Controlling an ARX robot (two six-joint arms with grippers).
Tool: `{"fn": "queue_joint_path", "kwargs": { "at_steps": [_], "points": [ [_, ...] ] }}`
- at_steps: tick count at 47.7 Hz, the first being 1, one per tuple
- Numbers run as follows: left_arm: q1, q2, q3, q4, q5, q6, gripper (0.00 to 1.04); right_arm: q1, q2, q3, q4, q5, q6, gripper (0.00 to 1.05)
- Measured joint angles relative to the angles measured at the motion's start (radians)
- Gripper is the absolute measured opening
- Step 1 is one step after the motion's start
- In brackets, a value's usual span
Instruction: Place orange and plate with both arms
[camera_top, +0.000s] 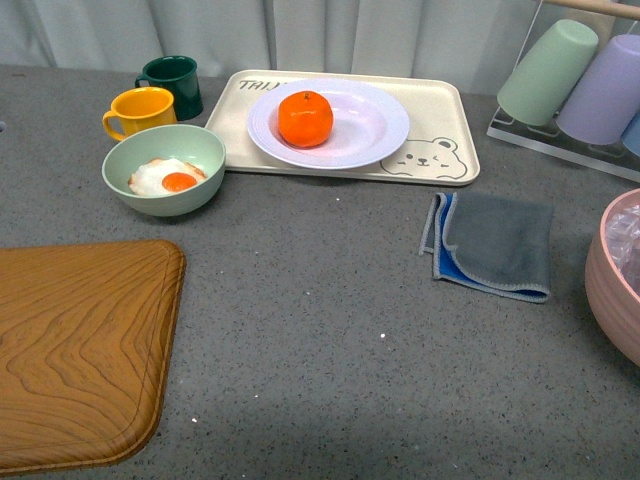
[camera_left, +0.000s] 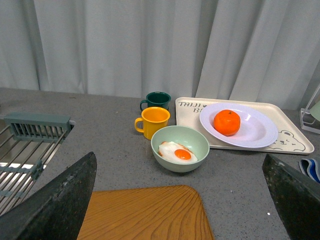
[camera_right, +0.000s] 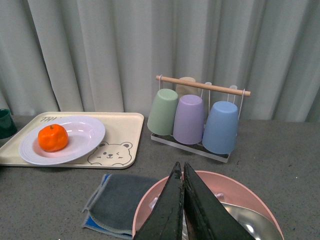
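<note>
We see the orange (camera_top: 305, 118), bright, slightly lumpy, with a small dark stem dot on top, sitting upright in the plate (camera_top: 375, 135), a little left of its centre. The plate is round, pale lavender, wide-rimmed, lying flat on a cream tray.

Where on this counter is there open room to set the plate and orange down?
Bare grey counter runs between the wooden board and the folded cloth, in front of the bear tray. The board's top is bare too. Crowded: the back left with the mugs and the green bowl, and the right edge by the pink bowl.
</note>
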Motion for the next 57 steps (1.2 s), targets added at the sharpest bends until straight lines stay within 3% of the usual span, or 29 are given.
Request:
{"fn": "queue_joint_path", "kwargs": {
  "at_steps": [38,44,57],
  "points": [
    [0.000,0.000,0.000,0.000,0.000,0.000,0.98,0.000,-0.223,0.000,-0.220,0.000,0.000,0.01],
    [0.000,0.000,0.000,0.000,-0.001,0.000,0.98,0.000,-0.376,0.001,-0.393,-0.002,0.000,0.01],
    [0.000,0.000,0.000,-0.001,0.000,0.000,0.98,0.000,-0.393,0.001,-0.398,-0.003,-0.001,0.02]
  ]
}}
